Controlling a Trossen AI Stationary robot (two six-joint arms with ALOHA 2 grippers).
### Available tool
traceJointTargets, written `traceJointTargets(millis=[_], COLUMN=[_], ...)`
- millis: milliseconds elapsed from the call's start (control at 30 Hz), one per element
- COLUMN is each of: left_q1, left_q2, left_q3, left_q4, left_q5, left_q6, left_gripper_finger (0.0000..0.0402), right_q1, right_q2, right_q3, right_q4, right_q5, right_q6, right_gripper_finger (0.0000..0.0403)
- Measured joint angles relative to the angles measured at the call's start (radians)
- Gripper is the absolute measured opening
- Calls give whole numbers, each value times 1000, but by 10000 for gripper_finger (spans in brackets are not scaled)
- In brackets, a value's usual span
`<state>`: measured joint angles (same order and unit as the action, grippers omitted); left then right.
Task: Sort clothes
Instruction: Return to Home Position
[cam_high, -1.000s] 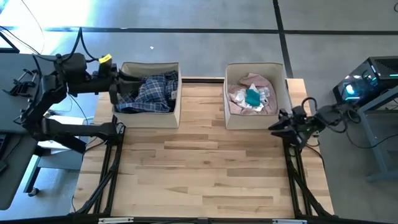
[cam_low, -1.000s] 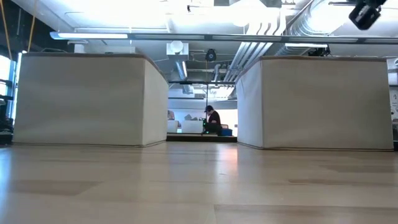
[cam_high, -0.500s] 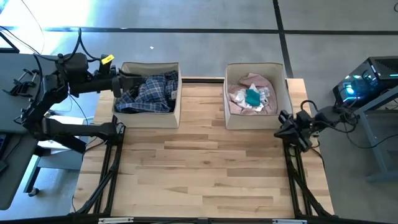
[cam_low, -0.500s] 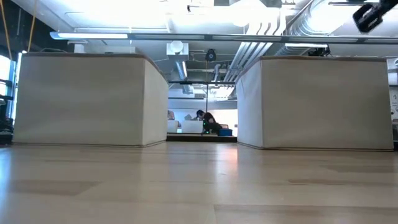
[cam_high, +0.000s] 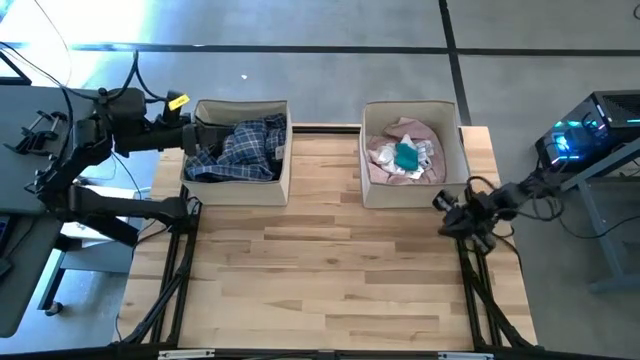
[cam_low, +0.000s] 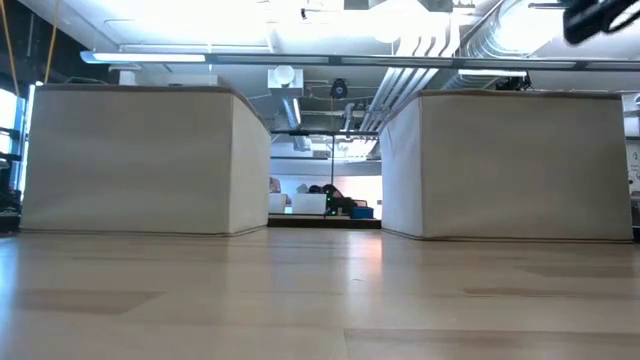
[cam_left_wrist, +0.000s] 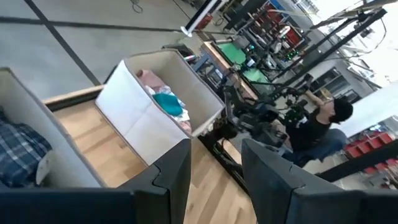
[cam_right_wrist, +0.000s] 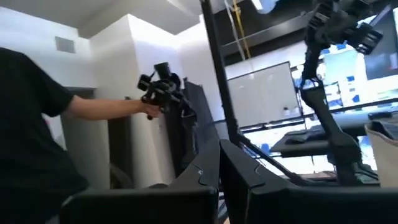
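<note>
My left pincer (cam_high: 197, 135) hangs empty, fingers apart, at the left box's (cam_high: 283, 172) outer rim, arm stretched level. My right pincer (cam_high: 443, 203), fingers almost together on nothing, sits by the table's (cam_high: 330, 262) right edge. From above I count two boxes: plaid shirt (cam_high: 245, 148) in the left, pink shirt (cam_high: 384, 150) and teal sock (cam_high: 406, 157) in the right box (cam_high: 362, 150); the low view shows only walls.

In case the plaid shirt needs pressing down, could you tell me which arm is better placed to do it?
Probably the left: the left gripper is at the left box, beside the plaid shirt; the right gripper is across the table, by the right box.
</note>
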<state>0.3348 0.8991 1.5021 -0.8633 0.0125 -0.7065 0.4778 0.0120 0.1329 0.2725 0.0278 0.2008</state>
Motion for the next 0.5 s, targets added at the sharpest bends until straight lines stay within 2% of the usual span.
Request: traceJointTargets(millis=[133, 300, 500], left_q1=[-34, -72, -113], left_q2=[19, 49, 74], left_q3=[0, 0, 0], left_q4=[0, 0, 2], left_q5=[-23, -50, -51], left_q6=[-9, -9, -32], left_gripper_finger=[131, 131, 131], right_q1=[0, -10, -93], right_q2=[0, 1, -1], right_q3=[-87, -123, -123], right_q4=[103, 57, 19], right_q5=[12, 49, 51], right_q6=[-55, -123, -189], right_gripper_finger=[0, 0, 0])
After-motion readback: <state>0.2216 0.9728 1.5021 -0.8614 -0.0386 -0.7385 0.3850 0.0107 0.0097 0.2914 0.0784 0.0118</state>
